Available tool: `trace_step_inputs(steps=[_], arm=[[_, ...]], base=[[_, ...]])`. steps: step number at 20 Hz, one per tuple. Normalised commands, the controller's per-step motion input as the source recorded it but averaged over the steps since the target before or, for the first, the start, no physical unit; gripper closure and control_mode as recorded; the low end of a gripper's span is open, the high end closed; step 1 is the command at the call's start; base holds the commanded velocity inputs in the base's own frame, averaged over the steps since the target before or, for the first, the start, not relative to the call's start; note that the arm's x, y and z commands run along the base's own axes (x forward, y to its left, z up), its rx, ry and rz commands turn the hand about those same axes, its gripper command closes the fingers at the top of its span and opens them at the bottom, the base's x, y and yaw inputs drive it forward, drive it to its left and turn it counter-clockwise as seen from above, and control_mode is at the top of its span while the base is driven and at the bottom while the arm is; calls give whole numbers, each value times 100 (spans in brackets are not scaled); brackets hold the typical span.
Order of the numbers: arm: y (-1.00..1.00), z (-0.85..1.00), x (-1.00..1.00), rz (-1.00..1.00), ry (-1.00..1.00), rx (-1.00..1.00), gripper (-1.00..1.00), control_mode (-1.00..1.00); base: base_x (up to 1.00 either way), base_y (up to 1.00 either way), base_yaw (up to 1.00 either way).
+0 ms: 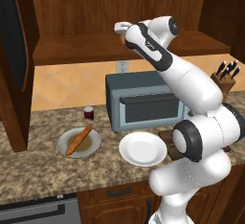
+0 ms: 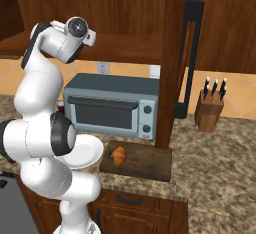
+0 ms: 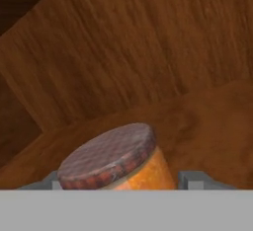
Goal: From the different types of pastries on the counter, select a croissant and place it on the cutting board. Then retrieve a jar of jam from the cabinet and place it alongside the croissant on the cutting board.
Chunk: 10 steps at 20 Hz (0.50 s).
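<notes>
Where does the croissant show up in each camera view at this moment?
Left base view: not in it; the arm covers the cutting board.
Right base view: croissant lies at the left end of the cutting board, lower centre.
Hand view: not in it.
Shared landmark: the toaster oven.

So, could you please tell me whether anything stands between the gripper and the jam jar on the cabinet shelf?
Nothing visible does. In the hand view the jar of jam sits directly ahead on the cabinet shelf, between the two fingers, with only bare wood behind it.
</notes>
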Motion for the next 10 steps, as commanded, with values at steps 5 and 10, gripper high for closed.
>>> trace_step_inputs(steps=[5, 10], arm=[[-15, 73, -72, 2, -24, 3, 100, -100], [-56, 23, -100, 0, -21, -1, 100, -100]], base=[[0, 0, 0], [0, 0, 0]])
